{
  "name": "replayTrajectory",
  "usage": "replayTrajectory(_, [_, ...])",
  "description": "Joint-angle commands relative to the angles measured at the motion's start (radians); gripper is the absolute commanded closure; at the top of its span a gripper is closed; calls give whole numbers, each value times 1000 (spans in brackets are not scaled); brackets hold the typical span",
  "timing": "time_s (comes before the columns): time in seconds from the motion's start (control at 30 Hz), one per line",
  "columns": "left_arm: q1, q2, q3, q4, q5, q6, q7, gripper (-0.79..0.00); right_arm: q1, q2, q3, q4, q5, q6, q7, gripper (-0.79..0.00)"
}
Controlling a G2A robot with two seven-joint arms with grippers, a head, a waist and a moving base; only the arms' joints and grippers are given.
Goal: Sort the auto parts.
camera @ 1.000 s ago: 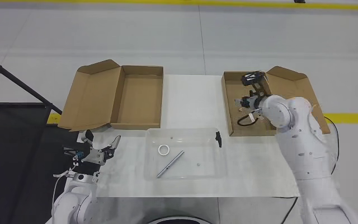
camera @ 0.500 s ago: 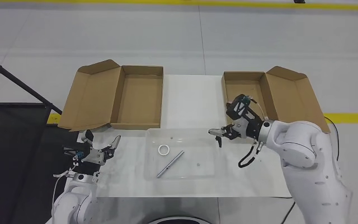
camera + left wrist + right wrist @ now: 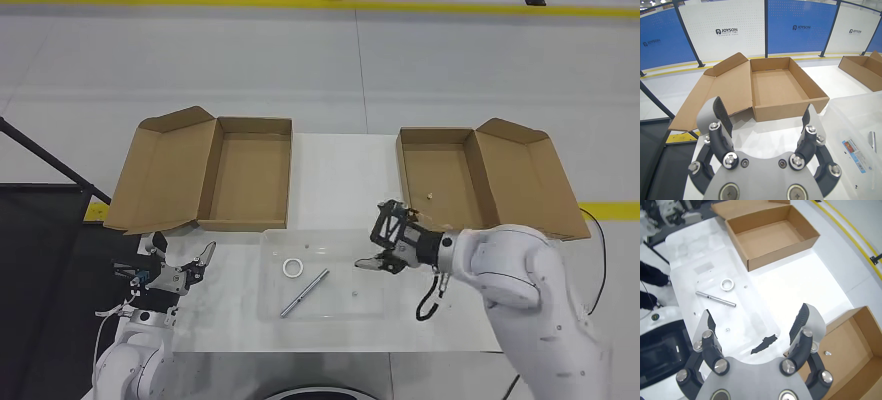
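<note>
**Operator:** Where are your grippers?

**Robot:** My right gripper (image 3: 378,263) hangs over the right end of the clear bin (image 3: 335,310), fingers spread wide with nothing between them. My left gripper (image 3: 183,250) is near the front-left corner of the table (image 3: 340,180), beside the bin's left end. It is just as wide open and carries nothing.

**Operator:** And the parts?

**Robot:** From above I see a white ring (image 3: 292,267) on the bin's floor, with a metal rod (image 3: 304,293) lying aslant just beside it. A small nut (image 3: 356,294) sits apart from both. One small bolt (image 3: 428,196) lies in the right box (image 3: 450,215). The left box (image 3: 250,175) stands open behind the bin's left end, its flap laid out flat to the side.

**Operator:** What do your wrist cameras add?

**Robot:** The right wrist view brings out small holes along the rod. It also shows a torn black scrap (image 3: 764,344) at the bin's end nearest that gripper, close by the corner of the right box. The left wrist view looks past my left fingers straight into the left box. At its edge it catches a printed label (image 3: 855,153) on the bin's floor, with one end of the rod near it.
</note>
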Motion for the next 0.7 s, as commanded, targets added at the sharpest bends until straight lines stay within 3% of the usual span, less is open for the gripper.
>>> replayTrajectory(0.0, [0, 0, 0, 0, 0, 0, 0, -785, 8, 1, -42, -5, -29, -39, 23, -785])
replayTrajectory(0.1, [0, 0, 0, 0, 0, 0, 0, -785, 24, 9, -119, 8, -93, -36, 30, -785])
replayTrajectory(0.17, [0, 0, 0, 0, 0, 0, 0, -785, 42, 17, -167, 30, -106, -20, 47, -683])
replayTrajectory(0.27, [0, 0, 0, 0, 0, 0, 0, -785, 82, 31, -242, 66, -114, 12, 78, -434])
replayTrajectory(0.3, [0, 0, 0, 0, 0, 0, 0, -785, 97, 35, -268, 76, -111, 24, 91, -391])
replayTrajectory(0.47, [0, 0, 0, 0, 0, 0, 0, -785, 171, 57, -396, 128, -76, 81, 148, -326])
replayTrajectory(0.67, [0, 0, 0, 0, 0, 0, 0, -785, 260, 86, -525, 168, 6, 147, 214, -336])
